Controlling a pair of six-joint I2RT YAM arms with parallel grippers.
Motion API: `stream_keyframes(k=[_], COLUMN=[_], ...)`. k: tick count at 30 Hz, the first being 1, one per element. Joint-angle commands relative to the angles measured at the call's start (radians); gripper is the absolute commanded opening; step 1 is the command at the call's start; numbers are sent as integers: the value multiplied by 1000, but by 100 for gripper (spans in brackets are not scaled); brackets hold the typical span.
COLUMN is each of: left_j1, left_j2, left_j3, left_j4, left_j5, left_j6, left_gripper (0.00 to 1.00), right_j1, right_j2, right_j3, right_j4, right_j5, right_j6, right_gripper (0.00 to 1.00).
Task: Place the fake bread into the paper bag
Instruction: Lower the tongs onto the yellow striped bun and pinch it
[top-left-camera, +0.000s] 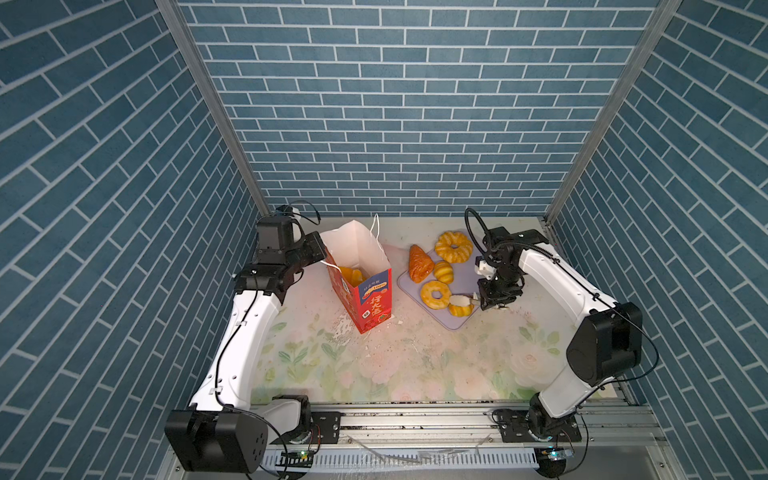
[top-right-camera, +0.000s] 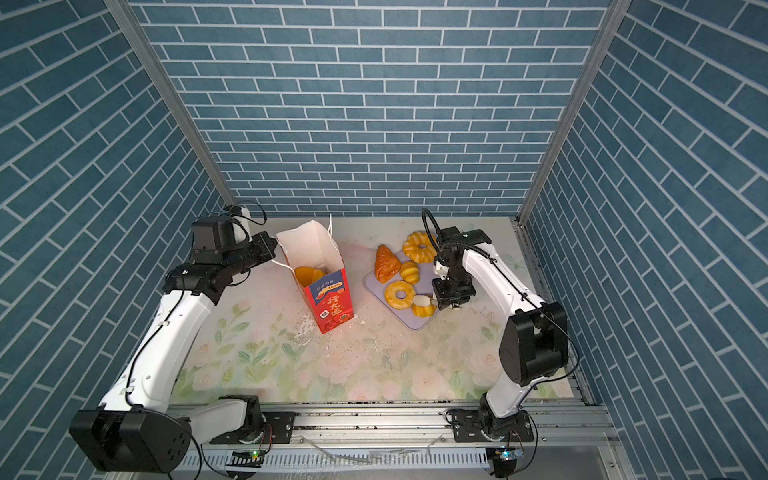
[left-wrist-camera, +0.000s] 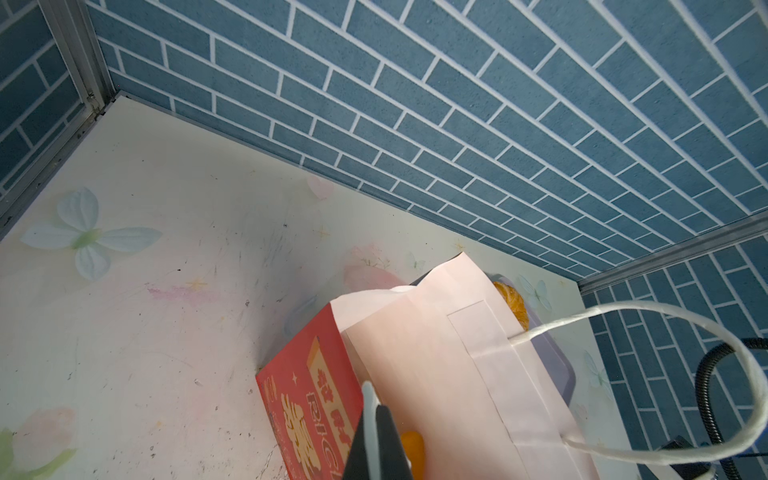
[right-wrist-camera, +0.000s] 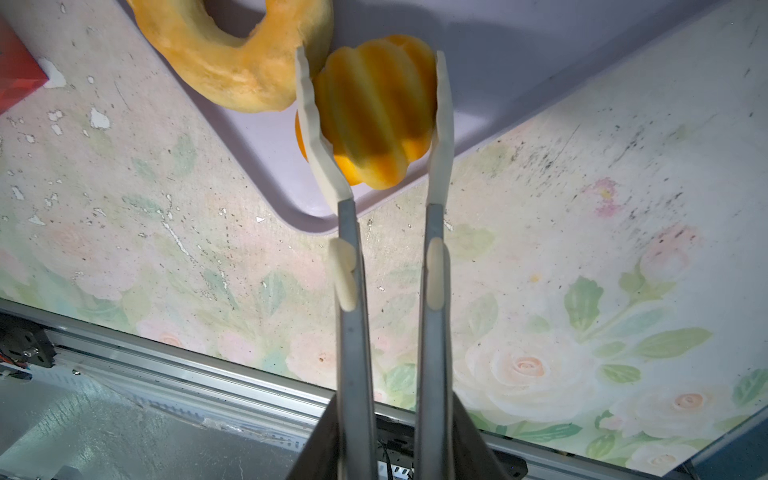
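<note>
Right end effector (right-wrist-camera: 371, 56) closes on ridged roll (right-wrist-camera: 374, 116).

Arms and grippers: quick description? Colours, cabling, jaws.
The left arm and right arm have white link shells with black joint housings. Thin black cables run along them, and a ribbed black conduit loops at the right wrist. The right gripper has long grey metal jaws ending in cream, wavy-edged tips. The left gripper shows only dark jaws with a pale edge.

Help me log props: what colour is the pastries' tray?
Pale lilac flat tray, clearest in a top view.
</note>
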Motion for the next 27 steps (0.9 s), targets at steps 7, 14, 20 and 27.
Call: stream_keyframes(k=[7,14,20,27], left_j1=[-3,-3,-3,-3], left_j2=[-11,-22,-28,-29], left_j3=[13,-3,-4,-10], left_j4=[12,12,12,16], left_j5=[-2,-1,1,0], left_j6=[6,5,4,1], left_gripper=[0,0,0,0], right_j1=[-10,-27,-26,-18], right_j2=[-63,-97,-139,-218], right_j3=[76,128,183,215], right_j4=[7,30,44,106], right_j5=[124,174,217,184], right_j6=[17,52,78,51], right_gripper=[21,20,20,20])
